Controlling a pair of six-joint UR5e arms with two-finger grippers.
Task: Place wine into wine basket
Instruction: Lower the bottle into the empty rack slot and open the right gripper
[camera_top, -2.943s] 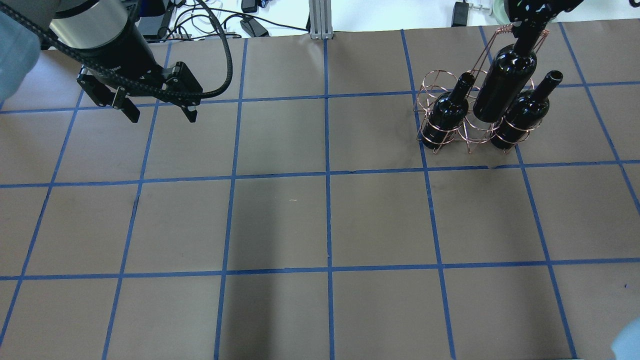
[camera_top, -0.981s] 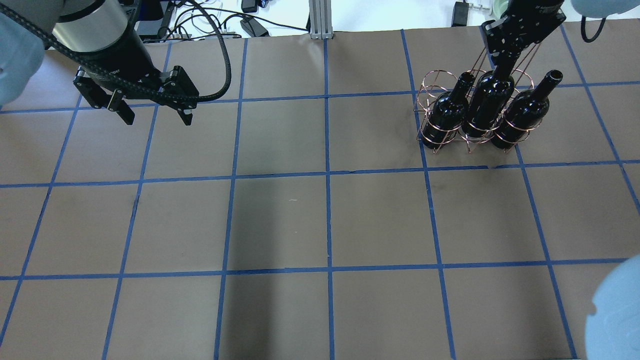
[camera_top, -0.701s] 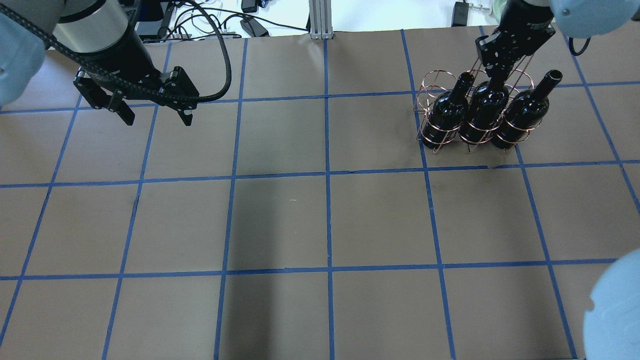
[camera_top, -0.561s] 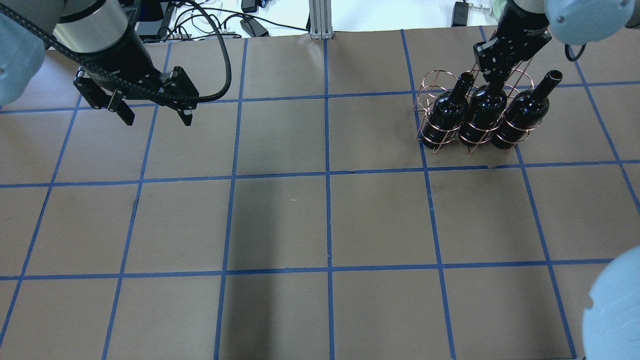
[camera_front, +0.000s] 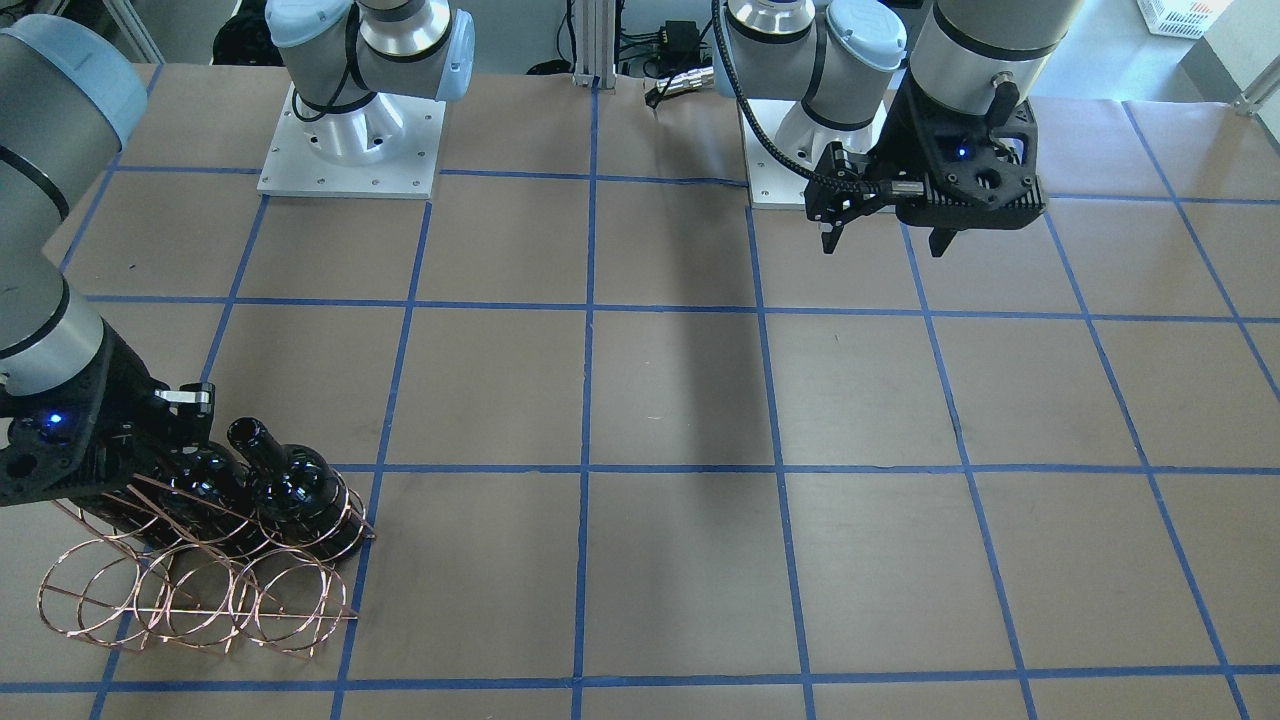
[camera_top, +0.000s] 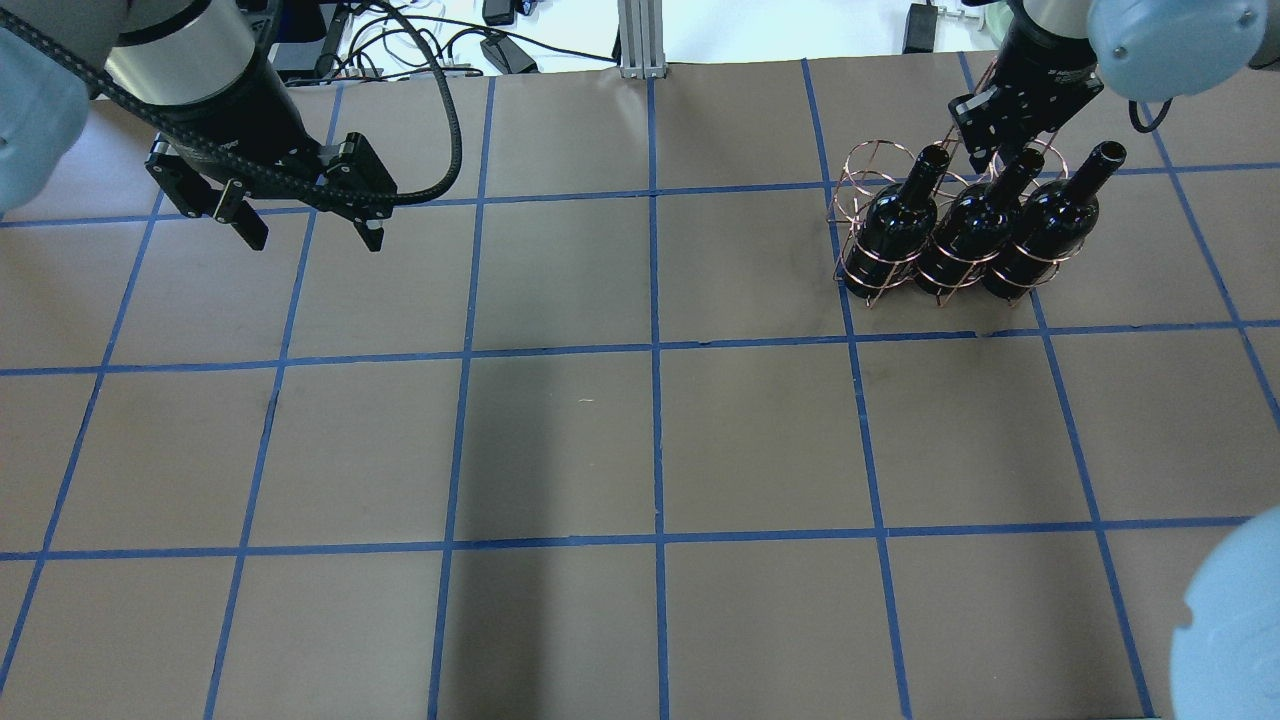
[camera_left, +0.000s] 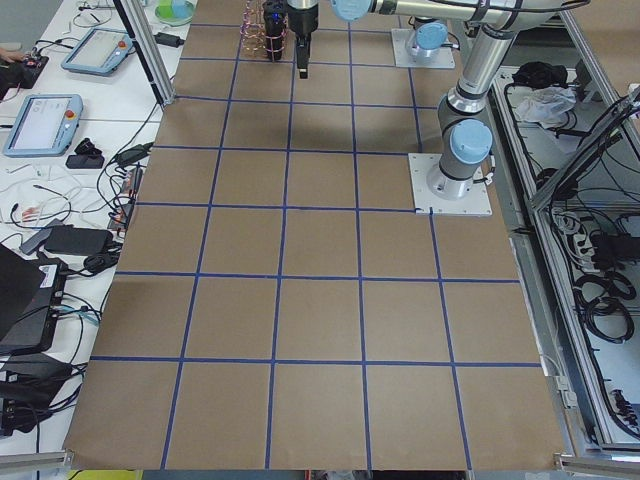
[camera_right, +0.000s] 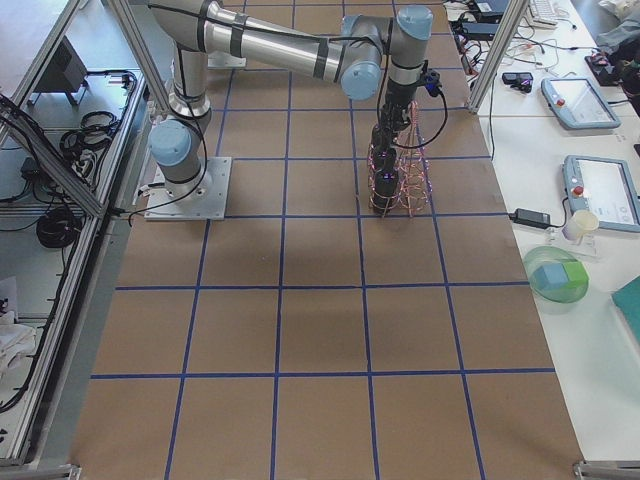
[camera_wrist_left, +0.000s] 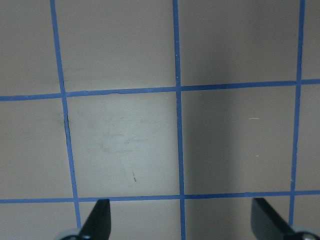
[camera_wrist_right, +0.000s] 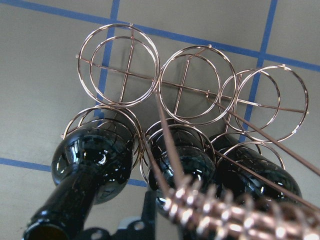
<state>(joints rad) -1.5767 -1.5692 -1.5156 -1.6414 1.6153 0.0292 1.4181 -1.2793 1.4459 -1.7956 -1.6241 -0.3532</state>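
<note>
the wine (camera_top: 972, 235) stands upright in the middle front hoop of the wine basket (camera_wrist_right: 160, 81), near the table's (camera_top: 650, 430) far right corner in the overhead view. it sits between the left bottle (camera_top: 895, 225) and the right bottle (camera_top: 1045, 225), each held by its own copper ring, so the front row is filled and the back hoops are left bare. the right gripper (camera_top: 995, 150) is seen just above and behind the wine's neck, close to the twisted handle (camera_wrist_right: 225, 212), probably because a grasp by the slim neck allows a straight drop past the wires. whether its fingers are parted or closed cannot be told. the left gripper (camera_top: 313, 240) is held wide, gripping nothing, well apart on the other side, presumably to keep clear. compared with nearly three seconds ago, when the wine was hanging by its neck above the basket, it is now seated, and its mouth, covered by the gripper a moment ago, is uncovered. the placing seems all but done.
</note>
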